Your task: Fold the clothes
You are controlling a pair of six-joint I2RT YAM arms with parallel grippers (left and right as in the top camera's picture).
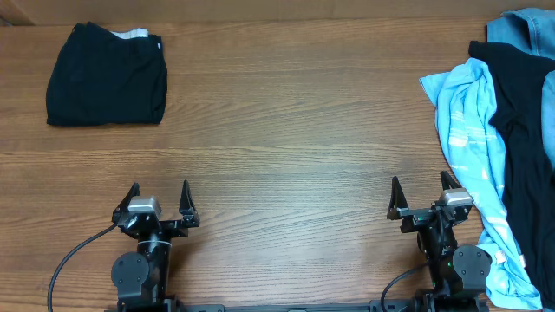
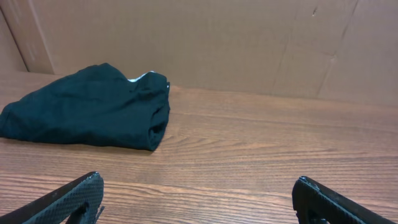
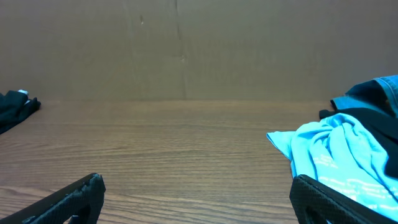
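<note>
A folded plain black garment with a small white label at its top edge lies at the table's far left; it also shows in the left wrist view. A pile of clothes sits at the right edge: a light blue one, a black one and a denim-blue one. The light blue one shows in the right wrist view. My left gripper is open and empty near the front edge. My right gripper is open and empty beside the light blue garment.
Brown cardboard walls stand behind the wooden table. Arm cables run along the front edge.
</note>
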